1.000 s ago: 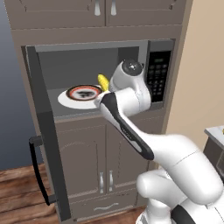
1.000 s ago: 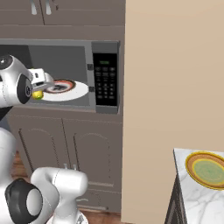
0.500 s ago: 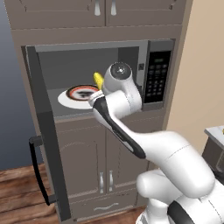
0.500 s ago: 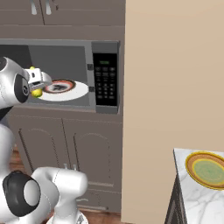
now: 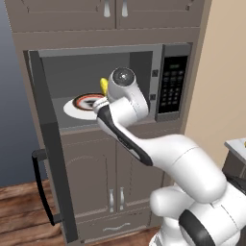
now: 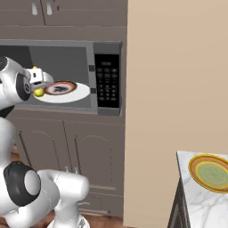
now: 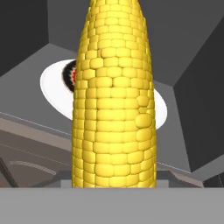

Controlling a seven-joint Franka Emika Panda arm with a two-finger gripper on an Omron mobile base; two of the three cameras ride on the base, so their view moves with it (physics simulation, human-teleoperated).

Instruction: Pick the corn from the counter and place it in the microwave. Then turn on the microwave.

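The corn (image 7: 114, 96) is sitting in the gripper (image 6: 38, 87), whose jaws are closing on its thick lower part; the tapered end is pointing forward toward the open microwave (image 5: 168, 53). The cob is hanging in the air just at the opening, near the front edge of the white plate (image 6: 84, 94), not yet over it. It is probably light and stiff, but the bumpy kernels are rounded and could slip, so gripping across the thick middle is looking safest. On the plate a dark-rimmed dish (image 5: 87, 101) is lying, and the door (image 5: 50, 153) is standing wide open.
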